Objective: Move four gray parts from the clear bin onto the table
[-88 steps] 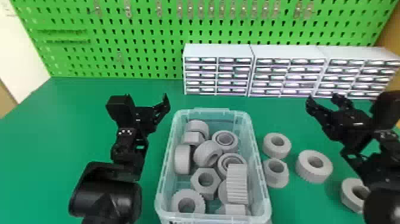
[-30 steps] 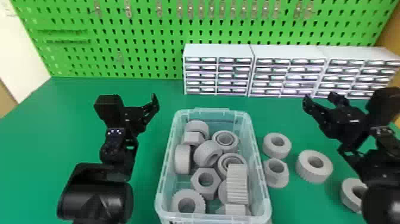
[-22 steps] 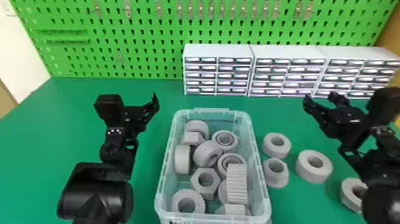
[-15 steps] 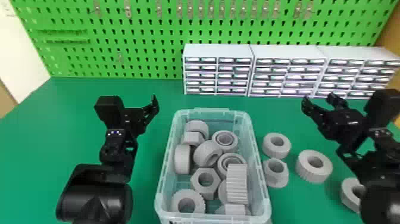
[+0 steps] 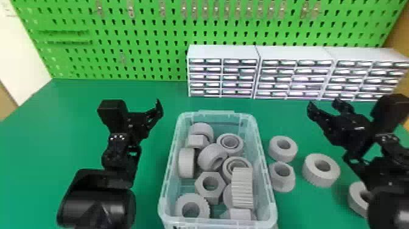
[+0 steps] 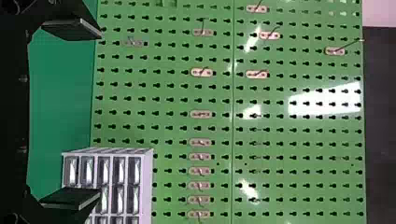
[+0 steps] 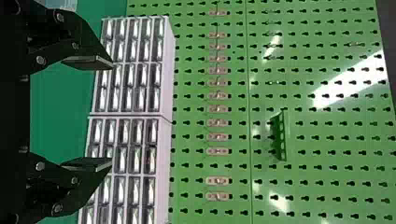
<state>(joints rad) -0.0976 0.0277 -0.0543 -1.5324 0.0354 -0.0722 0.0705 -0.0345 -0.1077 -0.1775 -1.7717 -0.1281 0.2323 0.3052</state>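
Since four gray parts (image 5: 313,178) already lie on the table (image 5: 36,146) beside the clear bin (image 5: 170,161), we judge the moving finished; more parts (image 5: 186,163) rest inside the bin, and we should leave them there. Our left gripper (image 6: 100,113) stands wide and our right gripper (image 7: 111,113) half open, both empty; the next move calls only for drawing the arms back, without nudging any part on the way.
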